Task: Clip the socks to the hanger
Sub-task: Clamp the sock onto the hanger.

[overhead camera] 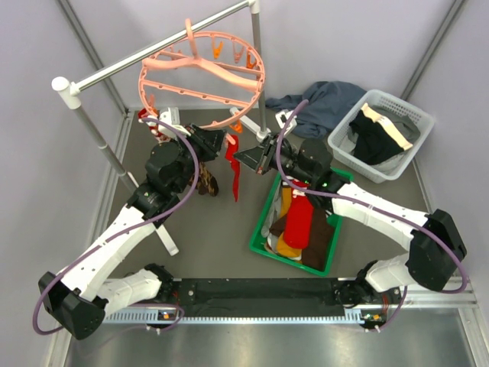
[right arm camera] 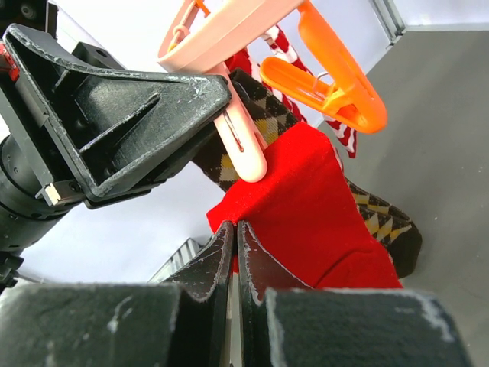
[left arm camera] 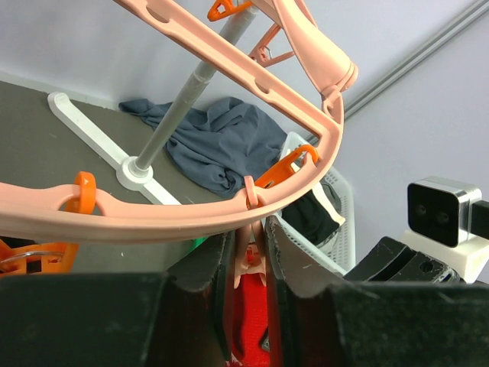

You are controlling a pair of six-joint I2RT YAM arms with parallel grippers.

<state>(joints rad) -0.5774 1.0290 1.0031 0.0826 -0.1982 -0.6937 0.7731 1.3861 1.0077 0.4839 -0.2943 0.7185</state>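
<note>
The salmon-pink ring hanger (overhead camera: 202, 73) hangs from the grey rail. My left gripper (left arm camera: 248, 237) is shut on a pale pink clip (left arm camera: 256, 256) that hangs from the ring's rim (left arm camera: 191, 222). Just below that clip (right arm camera: 241, 145) is a plain red sock (right arm camera: 306, 206), and my right gripper (right arm camera: 235, 227) is shut on its top edge. From above, the red sock (overhead camera: 233, 172) dangles between the left gripper (overhead camera: 221, 141) and the right gripper (overhead camera: 243, 158). An argyle sock (right arm camera: 382, 222) and a red-and-white striped sock (right arm camera: 283, 46) hang behind. More socks (overhead camera: 298, 222) lie in the green bin.
The green bin (overhead camera: 262, 222) stands under the right arm. A white basket (overhead camera: 397, 107) with black and cream garments is at the back right, with a blue-grey cloth (overhead camera: 325, 103) beside it. The rail's upright post (overhead camera: 260, 76) and white foot (left arm camera: 99, 138) stand close behind the hanger. An orange clip (right arm camera: 328, 76) hangs nearby.
</note>
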